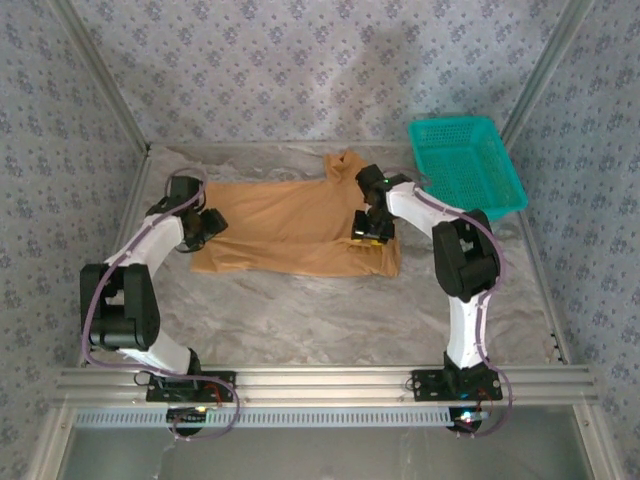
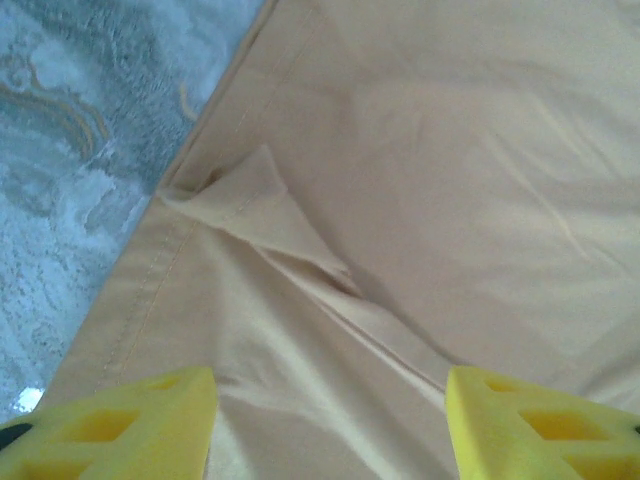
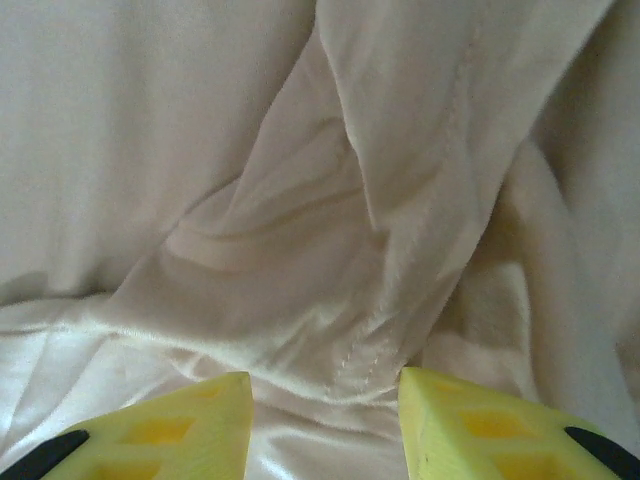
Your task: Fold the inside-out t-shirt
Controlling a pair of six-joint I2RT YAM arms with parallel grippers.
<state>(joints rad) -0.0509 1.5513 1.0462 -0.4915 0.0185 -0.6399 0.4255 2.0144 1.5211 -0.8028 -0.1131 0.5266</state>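
orange-tan soft cloth t-shirt (image 1: 290, 230), inside out, lies spread as a wide, mostly flat band across the middle of the top view, on the grey-white marbled table cover (image 1: 300, 330). one bunched piece pokes up past its upper edge, just right of centre. the left wrist view shows a stitched hem running diagonally from the upper middle to the lower left, with a small triangular flap (image 2: 262, 205) turned over beside it.

the left gripper (image 1: 208, 225) sits at the shirt's left edge with its yellow fingers (image 2: 150, 420) spread apart and nothing between them. the right gripper (image 1: 372, 228) is over the shirt's right end, its jaws also parted, above a rumpled ridge of cloth with a seam (image 3: 400, 250); it does not look clamped on anything.

judging by this, one fold is laid and both arms are between grasps. the next move calls for pinching a single layer edge at each end, evenly, so the fold stays straight. the loose flap and the ridge may need flattening.

a teal plastic mesh basket (image 1: 465, 165) stands at the upper right, apart from the shirt.
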